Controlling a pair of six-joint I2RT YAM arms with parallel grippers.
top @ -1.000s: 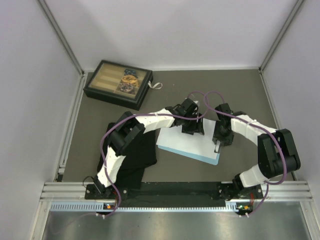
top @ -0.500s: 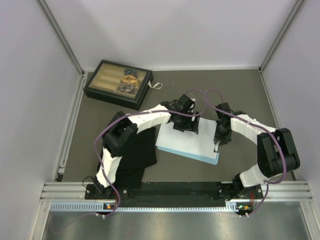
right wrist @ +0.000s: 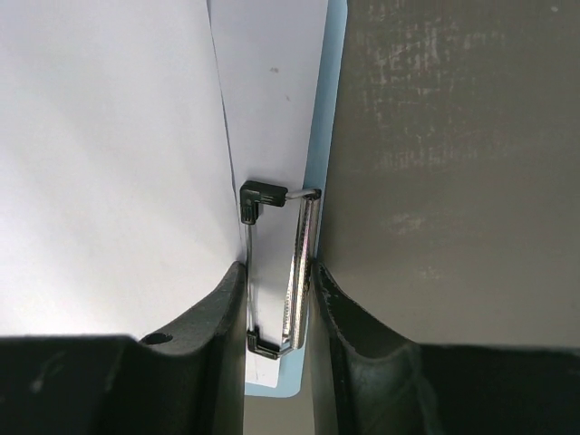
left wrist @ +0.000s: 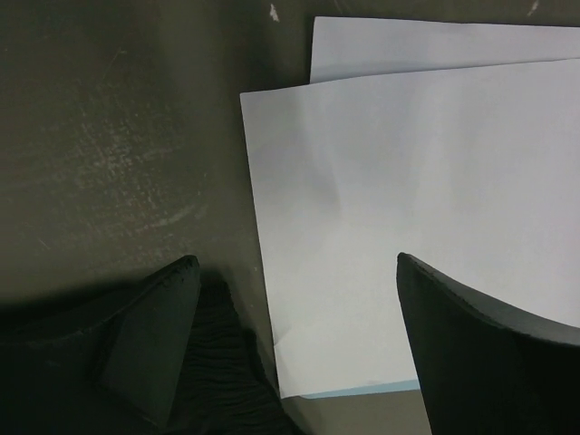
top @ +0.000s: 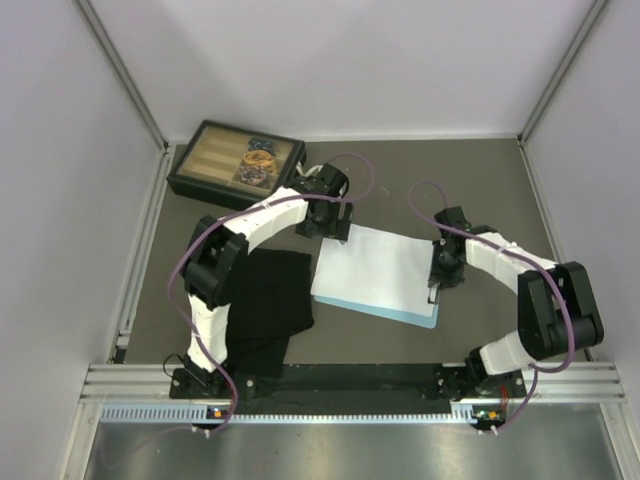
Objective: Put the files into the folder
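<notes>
Left gripper (top: 335, 218) is off the files (top: 378, 268) now; a second ago it hung over them, and it has drawn back toward the far-left corner of the tabletop and spread its jaws wide. Nothing is between them. Right gripper (top: 436, 285) has barely shifted.

- Folder (top: 420, 318): flat, mid-tabletop, a little toward the right edge. Only a blue strip shows along its near side and its right end.
- Files: both lie on the folder but fanned. Top sheet (left wrist: 408, 208) is skewed over the lower sheet (left wrist: 435, 41), which pokes out at the far-left corner.
- Right gripper is closed on the clip (right wrist: 288, 263) at the folder's right short edge, fingers pinching its wire and bar.
- In the right wrist view, the top sheet's edge seems to stop at the clip's wire, while the lower sheet runs on beneath. Whether either is truly under the jaw, I cannot tell.
- Black cloth (top: 268, 300) lies beside the folder's left end, toward the near edge.

Risks, as I judge them:
- Nothing pins the sheets now, so any nudge on the clip may slide them further askew.
- If the clip is let go as things lie, it may bite one sheet only.
- The hold on thin wire looks narrow; a slip would snap the clip shut early and jolt the folder.
</notes>
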